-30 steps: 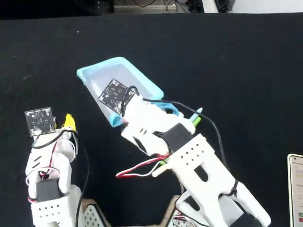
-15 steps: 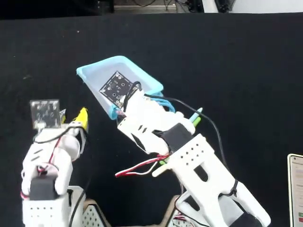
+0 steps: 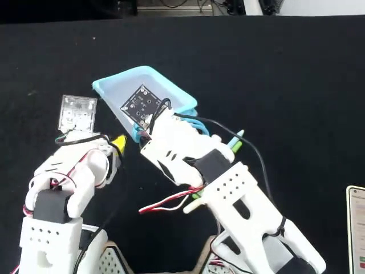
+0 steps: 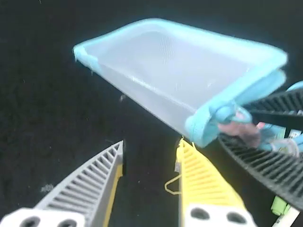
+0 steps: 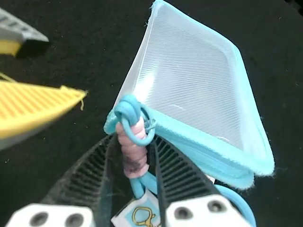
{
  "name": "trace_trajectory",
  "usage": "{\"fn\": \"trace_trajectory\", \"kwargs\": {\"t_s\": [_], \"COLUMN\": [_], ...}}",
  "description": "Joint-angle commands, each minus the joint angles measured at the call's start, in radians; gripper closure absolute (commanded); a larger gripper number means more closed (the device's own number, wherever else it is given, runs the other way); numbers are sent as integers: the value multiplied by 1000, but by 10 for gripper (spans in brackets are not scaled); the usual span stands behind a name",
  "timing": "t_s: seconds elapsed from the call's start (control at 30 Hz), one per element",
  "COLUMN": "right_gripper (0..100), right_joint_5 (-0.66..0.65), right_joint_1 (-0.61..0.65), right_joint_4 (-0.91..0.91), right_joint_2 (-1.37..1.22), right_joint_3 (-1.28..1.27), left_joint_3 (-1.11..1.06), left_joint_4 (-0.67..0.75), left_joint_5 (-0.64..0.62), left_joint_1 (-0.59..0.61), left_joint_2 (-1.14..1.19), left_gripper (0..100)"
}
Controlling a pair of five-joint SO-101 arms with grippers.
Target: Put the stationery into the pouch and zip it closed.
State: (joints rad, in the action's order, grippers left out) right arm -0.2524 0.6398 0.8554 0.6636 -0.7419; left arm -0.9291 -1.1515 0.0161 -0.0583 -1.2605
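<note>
Pouch (image 3: 149, 87) looks empty; pens (image 3: 235, 141) lie outside. Right gripper (image 5: 135, 142) pinches zip loop (image 5: 129, 109). Left gripper (image 4: 150, 144) spread beside pouch corner. Filling, zipping left to do.

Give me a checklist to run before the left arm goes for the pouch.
1. Grip: right gripper shut on the pull cord at the corner of the pouch: ok.
2. Free hand: left gripper open and empty: ok.
3. Stationery inside: not ok. The pouch looks empty, and pens lie on the table beside the right arm.
4. Zip open wide enough to load: cannot tell.
5. Gap between left gripper and pouch corner: cannot tell; they are very close.
</note>
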Motion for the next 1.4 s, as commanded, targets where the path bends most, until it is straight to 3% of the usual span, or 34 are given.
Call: {"fn": "trace_trajectory", "kwargs": {"t_s": [0.0, 0.17, 0.43, 0.6, 0.77, 0.87, 1.07, 1.37], "right_gripper": [988, 988, 988, 988, 988, 988, 988, 988], "right_joint_5": [6, 0, -107, -124, -126, -127, -127, -175], "right_joint_1": [-9, 17, 144, 141, 46, -14, -18, 120], "right_joint_4": [25, 172, 285, 436, 647, 663, 663, 651], "right_joint_2": [15, 5, -42, -151, -159, -133, -130, -133], "right_joint_3": [93, 274, 415, 564, 717, 731, 736, 863], "left_joint_3": [2, 5, 67, 185, 259, 262, 260, 232], "left_joint_4": [11, 11, 11, -83, -170, -180, -187, -172], "left_joint_5": [3, -12, -92, -51, -38, -38, -37, -37], "left_joint_1": [87, 217, 219, 219, 219, 188, 67, 240], "left_joint_2": [2, 2, 2, 2, 3, 3, 6, 6], "left_gripper": [815, 815, 815, 815, 815, 815, 814, 814]}}
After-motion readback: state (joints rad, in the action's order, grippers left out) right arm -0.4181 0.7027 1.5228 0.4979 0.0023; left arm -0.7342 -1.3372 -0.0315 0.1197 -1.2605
